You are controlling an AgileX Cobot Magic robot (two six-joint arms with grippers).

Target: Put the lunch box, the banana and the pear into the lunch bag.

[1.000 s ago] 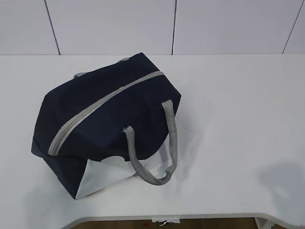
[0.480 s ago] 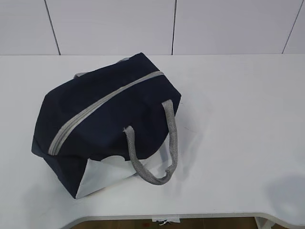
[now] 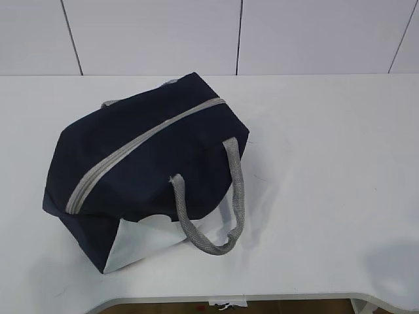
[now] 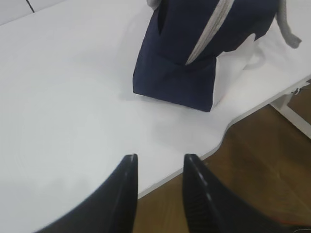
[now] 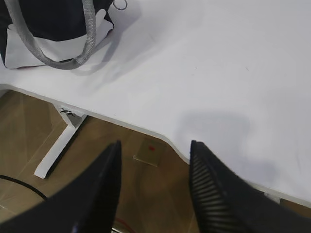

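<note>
The navy-blue lunch bag (image 3: pixel 144 167) lies on the white table (image 3: pixel 327 163) left of centre, its grey zipper (image 3: pixel 137 147) shut along the top and a grey handle (image 3: pixel 222 203) hanging over the white end panel. It also shows in the left wrist view (image 4: pixel 194 53) and partly in the right wrist view (image 5: pixel 53 29). The lunch box, banana and pear are out of view. My left gripper (image 4: pixel 159 158) is open and empty over the table's front edge. My right gripper (image 5: pixel 154 144) is open and empty above the front edge, right of the bag. Neither gripper shows in the exterior view.
The table's front edge has a curved cut-out (image 4: pixel 218 141) with wooden floor (image 5: pixel 146 194) below. A white table leg (image 5: pixel 58 145) stands under the edge. White wall panels (image 3: pixel 196 33) stand behind the table. A faint shadow (image 3: pixel 396 265) lies at the table's front right.
The shadow at the table's front right has shrunk toward the right edge. The bag has not moved.
</note>
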